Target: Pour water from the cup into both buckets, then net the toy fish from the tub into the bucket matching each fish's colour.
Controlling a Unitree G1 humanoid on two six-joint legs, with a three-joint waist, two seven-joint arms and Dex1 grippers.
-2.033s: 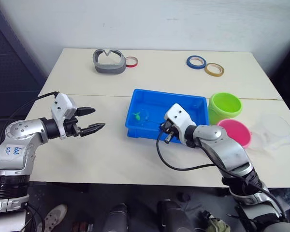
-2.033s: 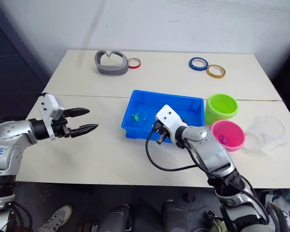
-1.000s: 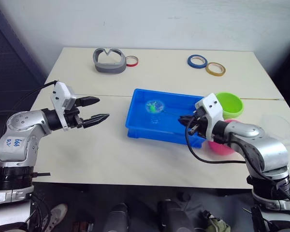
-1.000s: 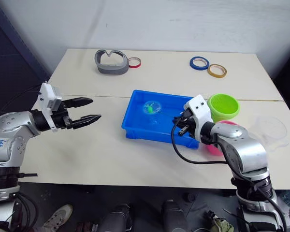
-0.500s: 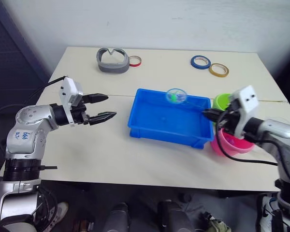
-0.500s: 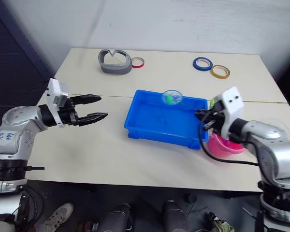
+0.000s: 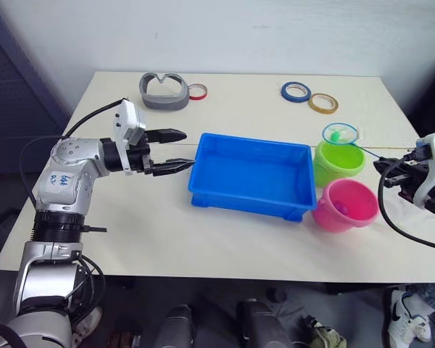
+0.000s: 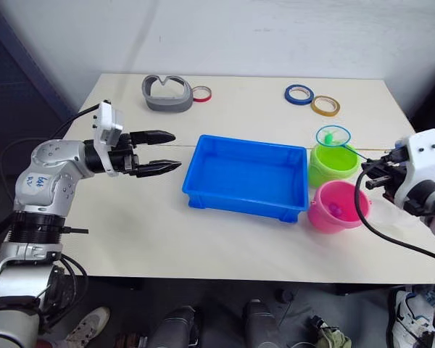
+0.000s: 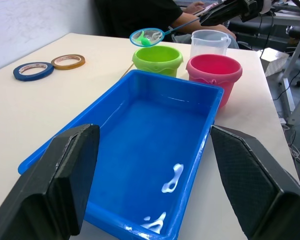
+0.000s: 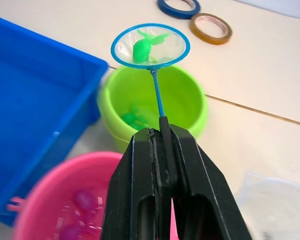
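1. I am seeing my right gripper (image 10: 165, 145) clamping its jaws tight on the thin dark stick handle of the small blue-rimmed round net (image 10: 150, 46), which is reaching straight out ahead of the fingertips.
2. The hoop is hanging in the air over the far rim of the lime green round plastic bucket (image 10: 152, 102), and a tiny green toy fish (image 10: 141, 49) is lying in its mesh.
3. Another green fish (image 10: 132, 119) is sitting inside the green bucket, below and just ahead of the right jaws.
4. The bright pink round plastic bucket (image 10: 65, 200) is standing close under the right jaws, touching or nearly touching the green one; small pink fish (image 10: 83, 198) are lying in it.
5. The clear see-through plastic cup (image 9: 209, 44) is standing on the counter (image 7: 239, 109) just behind the two buckets as my left wrist camera looks at them.
6. My left gripper (image 7: 175, 150) is holding its jaws wide open with nothing between them, hovering just beside the near end of the shallow rectangular bright blue plastic tub (image 7: 250, 177).
7. Straight ahead of the left jaws the tub is showing a wet floor, and I am seeing no fish in it.
8. Well beyond both jaws, a blue tape ring (image 7: 295, 91), a tan tape ring (image 7: 322, 102), a red tape ring (image 7: 197, 91) and a grey curved band (image 7: 163, 92) are lying on the counter.
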